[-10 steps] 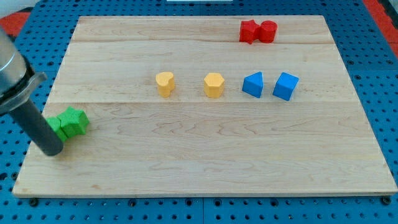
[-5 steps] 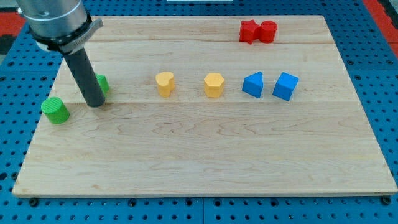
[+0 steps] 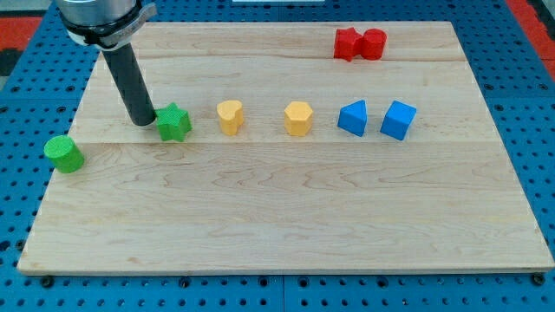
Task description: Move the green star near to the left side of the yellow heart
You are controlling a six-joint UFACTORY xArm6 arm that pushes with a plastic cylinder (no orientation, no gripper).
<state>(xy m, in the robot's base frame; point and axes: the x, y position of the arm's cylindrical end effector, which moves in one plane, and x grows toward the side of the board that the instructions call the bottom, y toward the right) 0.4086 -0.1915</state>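
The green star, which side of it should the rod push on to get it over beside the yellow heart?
Push on the face toward the view's left of the green star, driving it toward the view's right. The yellow heart lies in line that way, with bare board between. My tip already sits right at that left face.

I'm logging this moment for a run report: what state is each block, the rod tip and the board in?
Green star block: flat on board, left of yellow heart, gap between.
My tip: at star's left side.
Green cylinder block: upright at board's left edge.
Yellow heart block: upright, untouched.
Yellow hexagonal block: upright.
Two blue blocks: apart.
Two red blocks: touching.
Wooden board: flat.
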